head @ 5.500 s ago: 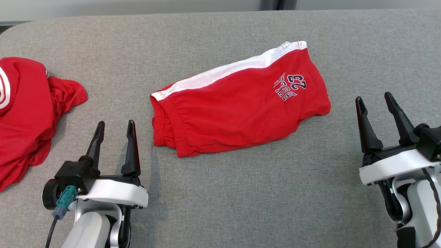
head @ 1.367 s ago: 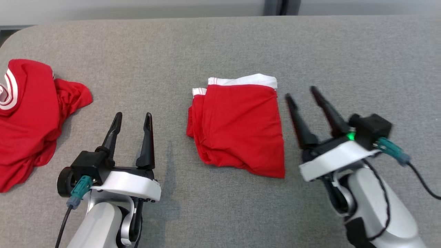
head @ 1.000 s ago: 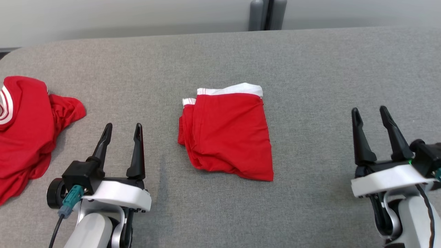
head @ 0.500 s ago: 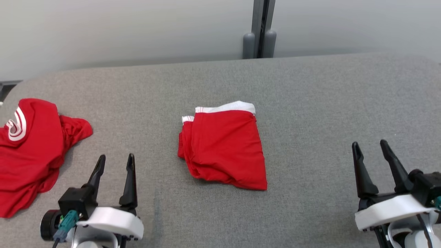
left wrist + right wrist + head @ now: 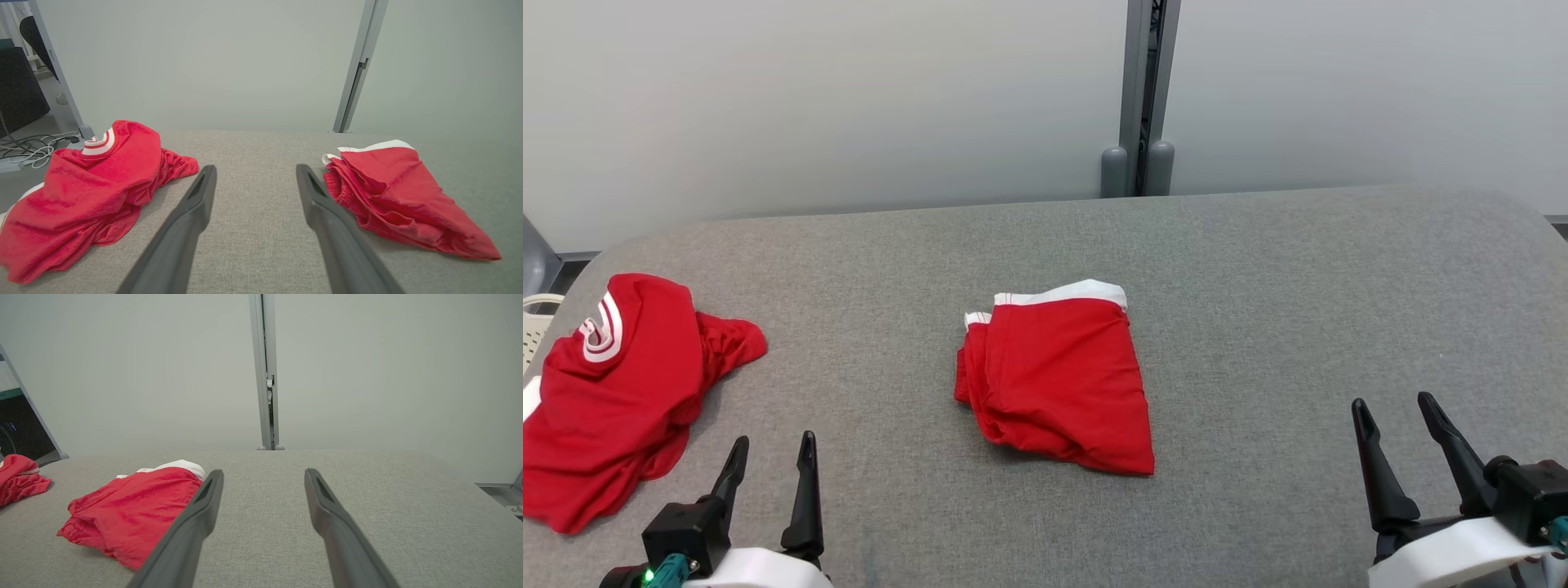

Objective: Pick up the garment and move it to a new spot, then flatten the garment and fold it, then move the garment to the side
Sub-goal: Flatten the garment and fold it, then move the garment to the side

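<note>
We see the folded shorts (image 5: 1058, 380) lying mid-counter (image 5: 1258, 286), white side stripe toward 12 o'clock, touching neither gripper. Our left gripper (image 5: 774, 441) sits well apart at their 7 o'clock and our right gripper (image 5: 1391, 404) at their 4 o'clock, both spread wide and holding nothing. A crumpled shirt (image 5: 621, 400) lies at their 9 o'clock.

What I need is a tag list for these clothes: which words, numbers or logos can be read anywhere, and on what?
No text can be read in these views.
On the folded red shorts: plain red cloth and a white band, no print on the faces that show.
On the crumpled red garment: curved white stripes, no letters or numbers.
</note>
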Robot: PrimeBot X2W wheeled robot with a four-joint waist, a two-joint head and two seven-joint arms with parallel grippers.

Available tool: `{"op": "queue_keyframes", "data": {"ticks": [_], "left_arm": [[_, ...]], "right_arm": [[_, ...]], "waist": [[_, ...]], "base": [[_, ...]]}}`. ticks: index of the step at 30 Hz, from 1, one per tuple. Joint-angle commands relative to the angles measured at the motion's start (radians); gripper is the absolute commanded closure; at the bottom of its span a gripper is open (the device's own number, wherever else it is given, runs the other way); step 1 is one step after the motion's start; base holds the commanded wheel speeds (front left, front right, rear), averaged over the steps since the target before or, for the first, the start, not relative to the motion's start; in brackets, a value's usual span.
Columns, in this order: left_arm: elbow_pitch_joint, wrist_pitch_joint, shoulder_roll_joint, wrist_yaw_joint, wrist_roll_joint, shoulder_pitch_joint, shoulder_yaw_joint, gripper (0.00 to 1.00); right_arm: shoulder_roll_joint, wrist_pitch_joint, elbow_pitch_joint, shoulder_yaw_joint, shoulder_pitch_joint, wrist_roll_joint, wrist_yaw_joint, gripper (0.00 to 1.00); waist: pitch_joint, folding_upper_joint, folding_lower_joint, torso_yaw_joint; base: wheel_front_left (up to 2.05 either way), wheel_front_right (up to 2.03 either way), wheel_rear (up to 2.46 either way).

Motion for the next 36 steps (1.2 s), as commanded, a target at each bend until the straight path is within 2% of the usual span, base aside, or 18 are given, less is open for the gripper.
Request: {"op": "queue_keyframes", "data": {"ticks": [1, 15, 36], "left_arm": [[0.000, 0.001, 0.007, 0.003, -0.007, 0.012, 0.004, 0.00], [0.018, -0.002, 0.030, -0.002, -0.010, 0.008, 0.004, 0.00], [0.010, 0.008, 0.029, 0.000, -0.004, -0.030, -0.025, 0.00]], "right_arm": [[-0.001, 0.009, -0.011, -0.008, 0.016, -0.008, 0.000, 0.00], [0.001, 0.039, -0.052, -0.029, 0.058, -0.020, 0.000, 0.00], [0.002, 0.036, -0.045, -0.040, 0.062, -0.002, 0.000, 0.00]], "waist": [[-0.008, -0.0001, 0.0000, 0.004], [-0.020, -0.0001, 0.0000, 0.018], [-0.004, -0.0001, 0.0000, 0.043]], "base": [[0.00, 0.00, 0.00], [0.00, 0.00, 0.00], [0.00, 0.00, 0.00]]}}
